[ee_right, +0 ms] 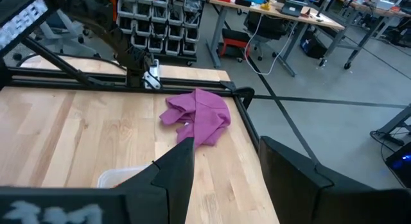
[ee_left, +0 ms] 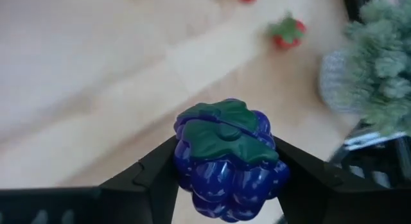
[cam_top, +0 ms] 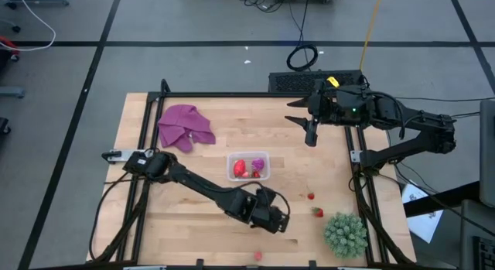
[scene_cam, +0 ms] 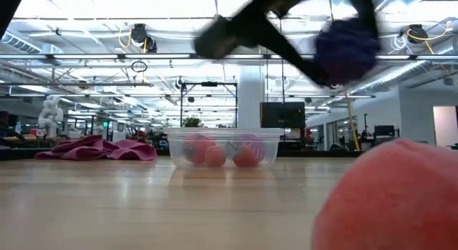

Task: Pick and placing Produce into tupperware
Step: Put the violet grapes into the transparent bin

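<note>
My left gripper is over the table's near middle, shut on a dark blue-purple toy grape bunch with a green leaf cap; in the low view the grape bunch hangs high above the table. The clear tupperware stands on the table's middle with red and magenta fruits inside. Two small red strawberries lie to its right and nearer. A pale pink fruit lies at the near edge. My right gripper is open, raised over the far right. My left gripper pinches the grape bunch between its two fingers, one finger on each flank just below the leaf cap. The leaf cap faces the wrist camera. The bunch is lifted clear of the table, with the fingers slanting down to it from above.
A crumpled purple cloth lies at the far left. A green spiky plant stands at the near right corner. Black frame rails run along the table's sides. Bare wood lies left of my left arm.
</note>
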Controlling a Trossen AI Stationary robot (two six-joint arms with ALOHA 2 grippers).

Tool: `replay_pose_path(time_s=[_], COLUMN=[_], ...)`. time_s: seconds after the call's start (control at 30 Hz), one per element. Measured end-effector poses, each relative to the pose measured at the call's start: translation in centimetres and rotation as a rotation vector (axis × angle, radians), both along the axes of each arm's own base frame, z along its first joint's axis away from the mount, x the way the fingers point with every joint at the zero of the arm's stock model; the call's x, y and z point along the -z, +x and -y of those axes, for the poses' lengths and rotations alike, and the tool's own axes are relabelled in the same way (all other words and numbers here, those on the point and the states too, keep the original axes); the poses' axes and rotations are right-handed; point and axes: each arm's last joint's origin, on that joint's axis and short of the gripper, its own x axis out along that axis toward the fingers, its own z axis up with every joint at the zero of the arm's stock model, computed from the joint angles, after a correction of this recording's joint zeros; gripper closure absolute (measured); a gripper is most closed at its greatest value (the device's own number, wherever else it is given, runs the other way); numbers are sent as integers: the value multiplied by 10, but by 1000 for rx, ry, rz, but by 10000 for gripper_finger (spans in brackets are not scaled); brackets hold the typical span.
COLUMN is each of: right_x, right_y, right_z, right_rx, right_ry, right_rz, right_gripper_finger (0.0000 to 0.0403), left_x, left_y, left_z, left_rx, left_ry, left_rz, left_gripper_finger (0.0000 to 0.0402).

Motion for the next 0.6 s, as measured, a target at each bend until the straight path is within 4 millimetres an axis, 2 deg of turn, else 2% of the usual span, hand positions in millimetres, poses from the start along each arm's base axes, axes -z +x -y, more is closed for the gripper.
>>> replay_pose_path(time_s=[0.23,0.37,0.6], right_x=[-3,-8,-15], right_y=[-4,-9,-16], right_z=[0,0,-1], right_rx=[-1,-3,-3], right_ry=[-6,-19,-21], right_rz=[20,48,96], right_gripper_finger=[238,238,238], left_x=[-37,-56,-60], left_y=[-24,-40,-48], left_z=[-32,-56,-106], left_rx=[-22,-64,-107], left_ry=[156,237,318], left_rz=[-110,-193,-368], left_gripper_finger=[196,188,169])
